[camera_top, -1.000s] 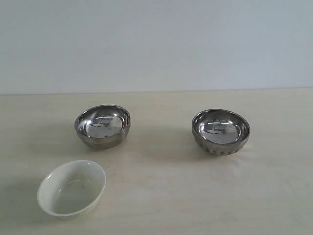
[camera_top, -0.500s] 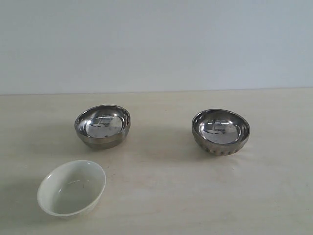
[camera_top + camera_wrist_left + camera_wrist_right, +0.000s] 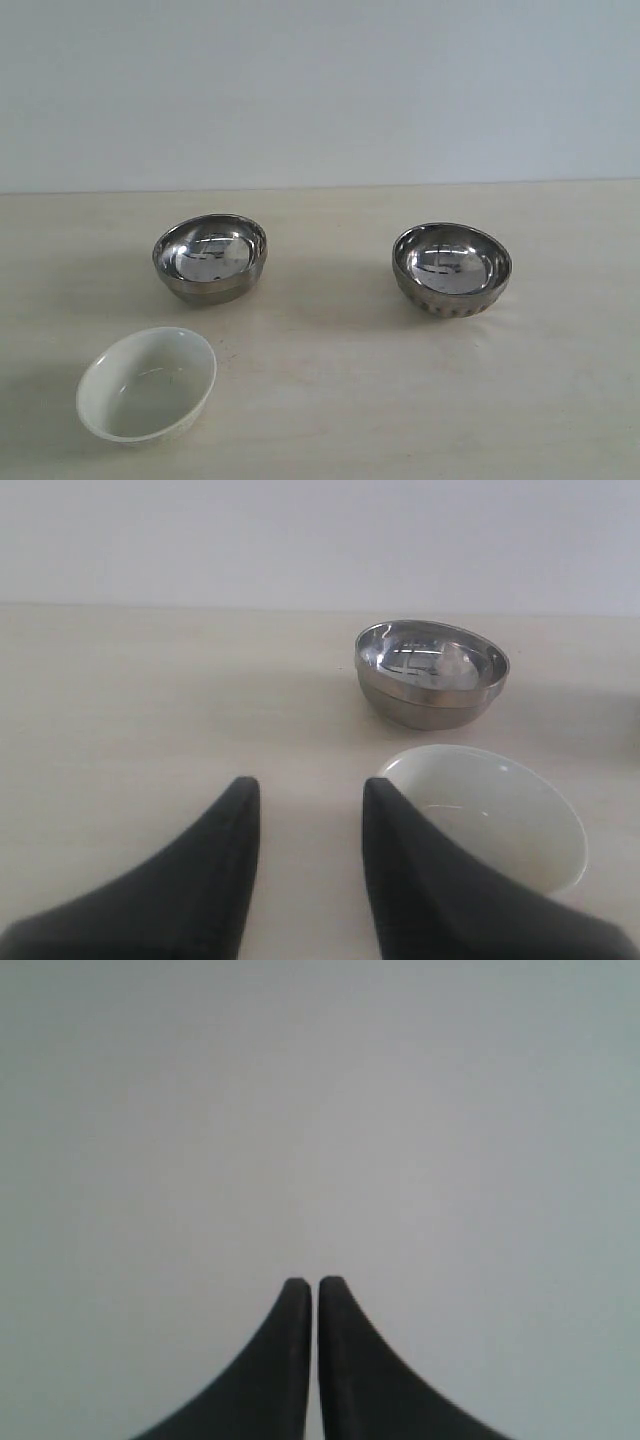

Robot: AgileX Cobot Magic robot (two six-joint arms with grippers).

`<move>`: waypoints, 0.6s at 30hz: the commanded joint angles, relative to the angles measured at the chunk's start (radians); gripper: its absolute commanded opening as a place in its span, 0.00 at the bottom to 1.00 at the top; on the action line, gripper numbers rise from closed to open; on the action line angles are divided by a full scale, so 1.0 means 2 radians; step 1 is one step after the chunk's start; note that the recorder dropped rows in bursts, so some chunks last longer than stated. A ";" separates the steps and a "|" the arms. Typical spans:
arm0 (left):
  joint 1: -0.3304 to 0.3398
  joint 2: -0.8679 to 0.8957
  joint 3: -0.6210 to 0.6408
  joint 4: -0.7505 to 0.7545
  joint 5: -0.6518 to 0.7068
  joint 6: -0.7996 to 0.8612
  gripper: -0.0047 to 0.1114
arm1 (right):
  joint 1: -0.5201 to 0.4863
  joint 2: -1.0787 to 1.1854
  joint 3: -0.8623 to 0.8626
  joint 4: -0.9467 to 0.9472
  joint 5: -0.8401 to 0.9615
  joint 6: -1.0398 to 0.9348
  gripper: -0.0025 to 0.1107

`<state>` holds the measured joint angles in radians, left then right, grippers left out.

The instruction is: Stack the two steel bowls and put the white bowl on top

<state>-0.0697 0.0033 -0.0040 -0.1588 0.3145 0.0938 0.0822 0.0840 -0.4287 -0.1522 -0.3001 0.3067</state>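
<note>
A smooth steel bowl [image 3: 210, 256] stands at the left of the table, and a steel bowl with a ribbed lower band [image 3: 451, 268] stands at the right. The white bowl [image 3: 147, 384] sits near the front left, tilted slightly. Neither gripper shows in the exterior view. In the left wrist view my left gripper [image 3: 308, 795] is open over bare table, with the white bowl [image 3: 500, 810] just beside one finger and the smooth steel bowl [image 3: 432, 670] beyond it. My right gripper [image 3: 315, 1285] is shut on nothing, facing a plain grey wall.
The table [image 3: 330, 400] is a pale wood-coloured surface ending at a grey-white wall [image 3: 320, 90] behind. Open tabletop lies between the two steel bowls and along the front right.
</note>
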 commanded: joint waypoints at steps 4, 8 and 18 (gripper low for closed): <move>0.001 -0.002 0.002 -0.001 0.000 0.001 0.32 | -0.002 0.149 -0.108 -0.008 0.276 -0.003 0.02; 0.001 -0.002 0.002 -0.001 0.000 0.001 0.32 | -0.001 0.247 -0.167 0.024 0.368 -0.031 0.02; 0.001 -0.002 0.002 -0.001 0.000 0.001 0.32 | -0.001 0.434 -0.230 0.407 0.438 -0.341 0.02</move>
<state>-0.0697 0.0033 -0.0040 -0.1588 0.3145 0.0938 0.0822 0.8680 -0.8773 0.4241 0.5594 -0.1828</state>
